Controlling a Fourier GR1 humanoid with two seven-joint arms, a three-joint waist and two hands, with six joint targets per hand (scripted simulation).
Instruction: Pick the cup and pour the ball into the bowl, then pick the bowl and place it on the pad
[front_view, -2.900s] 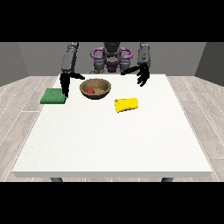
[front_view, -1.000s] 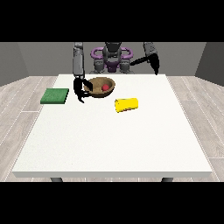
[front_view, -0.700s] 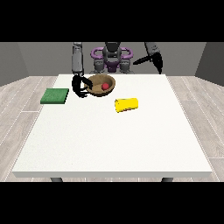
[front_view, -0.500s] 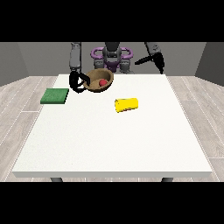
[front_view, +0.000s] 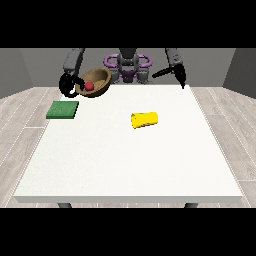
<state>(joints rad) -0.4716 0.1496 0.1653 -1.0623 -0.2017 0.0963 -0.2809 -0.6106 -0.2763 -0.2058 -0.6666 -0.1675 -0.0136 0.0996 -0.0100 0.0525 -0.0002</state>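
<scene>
Bowl (front_view: 97, 81), tilted with the red ball (front_view: 89, 86) inside, hangs above the table beyond the green pad (front_view: 63, 109), fingers of the hand at the view's left (front_view: 67, 85) curled round its rim; more tilt could spill the ball.

The hand at the view's left (front_view: 66, 85) is a small dark shape against the rim of the wooden bowl (front_view: 97, 81), and where its fingers meet that rim is too small to make out. Much of the bowl's inside is hidden by its near wall; only part of the red ball (front_view: 89, 86) shows. The hand at the view's right (front_view: 180, 76) is too small to tell how its fingers lie. The counter (front_view: 125, 160) hides the robot's lower body.
</scene>
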